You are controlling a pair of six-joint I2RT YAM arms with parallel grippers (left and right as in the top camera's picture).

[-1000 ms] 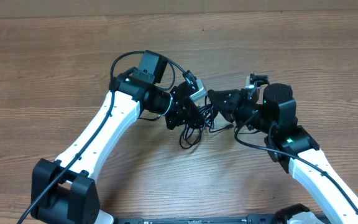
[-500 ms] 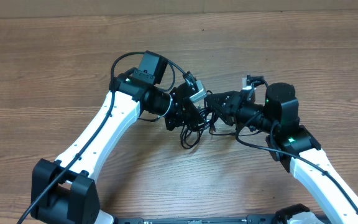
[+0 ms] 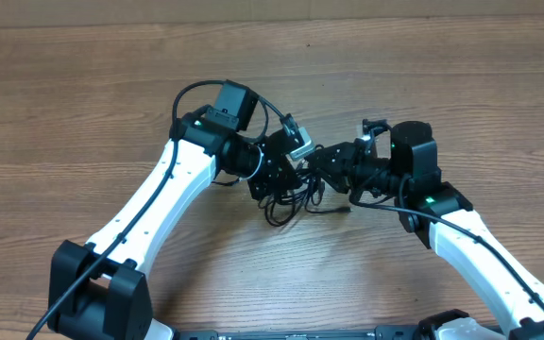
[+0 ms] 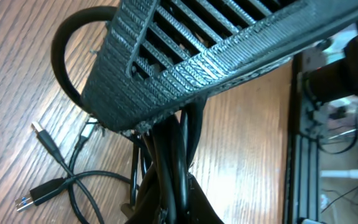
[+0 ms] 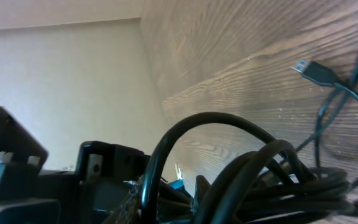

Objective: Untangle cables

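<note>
My arms angle in from the near side, and my left claw (image 3: pixel 284 168) and right claw (image 3: pixel 327 162) almost meet above the middle of the table (image 3: pixel 111 94). The cables (image 3: pixel 288 195) hang bunched right under them. My left claw is clamped on the bundle, with strands running out beneath its ribbed finger (image 4: pixel 185 56). Loose plug ends (image 4: pixel 37 130) hang above the wood to the right. In the right wrist view, loops crowd the lens and hide my right claw's fingers, so I cannot tell its state.
</note>
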